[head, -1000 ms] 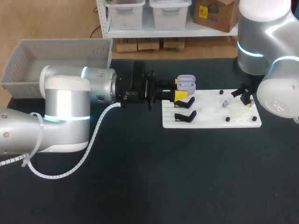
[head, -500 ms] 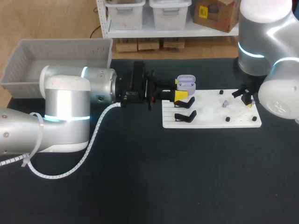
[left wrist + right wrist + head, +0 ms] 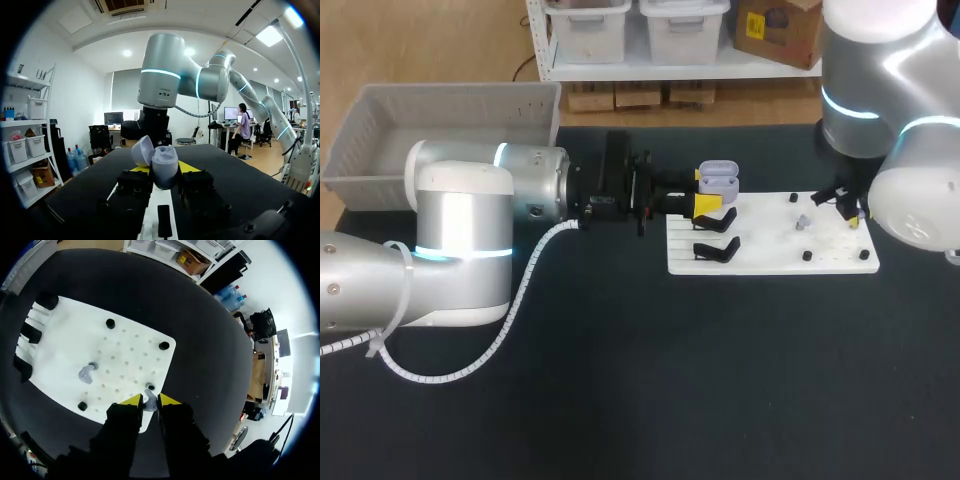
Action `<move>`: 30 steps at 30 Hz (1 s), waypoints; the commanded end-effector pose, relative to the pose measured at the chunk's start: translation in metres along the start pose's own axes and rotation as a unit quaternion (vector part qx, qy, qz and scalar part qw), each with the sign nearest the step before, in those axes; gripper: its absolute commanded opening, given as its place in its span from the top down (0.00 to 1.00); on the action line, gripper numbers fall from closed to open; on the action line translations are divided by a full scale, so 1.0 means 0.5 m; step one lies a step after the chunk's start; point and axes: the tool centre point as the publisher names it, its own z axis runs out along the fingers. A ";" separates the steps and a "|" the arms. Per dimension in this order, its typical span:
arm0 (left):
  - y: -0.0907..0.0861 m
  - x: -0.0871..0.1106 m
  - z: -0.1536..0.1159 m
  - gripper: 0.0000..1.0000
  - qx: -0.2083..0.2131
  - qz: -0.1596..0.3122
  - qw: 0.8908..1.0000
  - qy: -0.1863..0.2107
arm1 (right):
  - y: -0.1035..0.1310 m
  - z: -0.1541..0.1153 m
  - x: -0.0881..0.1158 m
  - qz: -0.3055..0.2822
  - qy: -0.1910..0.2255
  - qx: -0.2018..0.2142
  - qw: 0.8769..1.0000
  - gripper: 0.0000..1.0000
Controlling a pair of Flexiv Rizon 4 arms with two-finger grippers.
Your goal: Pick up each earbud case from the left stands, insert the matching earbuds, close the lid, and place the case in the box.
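Toward the desk's far edge, over the white board [image 3: 770, 255], the left pincer [image 3: 164, 174] is closed on the lilac earbud case [image 3: 165, 164], whose lid [image 3: 142, 150] stands open. At the board's right end the right pincer [image 3: 150, 401] pinches one earbud [image 3: 149, 403] between its yellow tips. A second earbud [image 3: 87, 373] lies on the board nearby.

The risk, I judge, lies in the transfer. The earbud is small and smooth, so it could twist or slip out on the way. It could also meet the case's well askew and jam, or shove the case in the other grip. Approaching fingers might strike the open lid too.

At the far left corner, the grey box [image 3: 460, 118] shows no case inside. Whether the case's wells hold anything I cannot tell.
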 end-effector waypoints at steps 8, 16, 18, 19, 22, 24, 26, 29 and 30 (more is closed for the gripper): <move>-0.001 0.001 0.000 1.00 -0.001 0.001 1.000 -0.001 | 0.032 -0.149 0.046 0.063 0.035 -0.017 0.997 1.00; -0.001 0.001 0.000 1.00 -0.001 0.001 1.000 -0.001 | 0.055 -0.179 0.050 0.085 0.070 -0.022 0.994 1.00; -0.001 0.001 0.000 1.00 -0.001 0.001 1.000 -0.001 | 0.055 -0.179 0.050 0.085 0.070 -0.022 0.994 1.00; -0.001 0.001 0.000 1.00 -0.001 0.001 1.000 -0.001 | 0.055 -0.179 0.050 0.085 0.070 -0.022 0.994 1.00; -0.001 0.001 0.000 1.00 -0.001 0.001 1.000 -0.001 | 0.055 -0.179 0.050 0.085 0.070 -0.022 0.994 1.00; -0.001 0.001 0.000 1.00 -0.001 0.001 1.000 -0.001 | 0.055 -0.179 0.050 0.085 0.070 -0.022 0.994 1.00; -0.001 0.001 0.000 1.00 -0.001 0.001 1.000 -0.001 | 0.055 -0.179 0.050 0.085 0.070 -0.022 0.994 1.00; -0.001 0.001 0.000 1.00 -0.001 0.001 1.000 -0.001 | 0.055 -0.179 0.050 0.085 0.070 -0.022 0.994 1.00; -0.001 0.001 0.000 1.00 -0.001 0.001 1.000 -0.001 | 0.055 -0.179 0.050 0.085 0.070 -0.022 0.994 1.00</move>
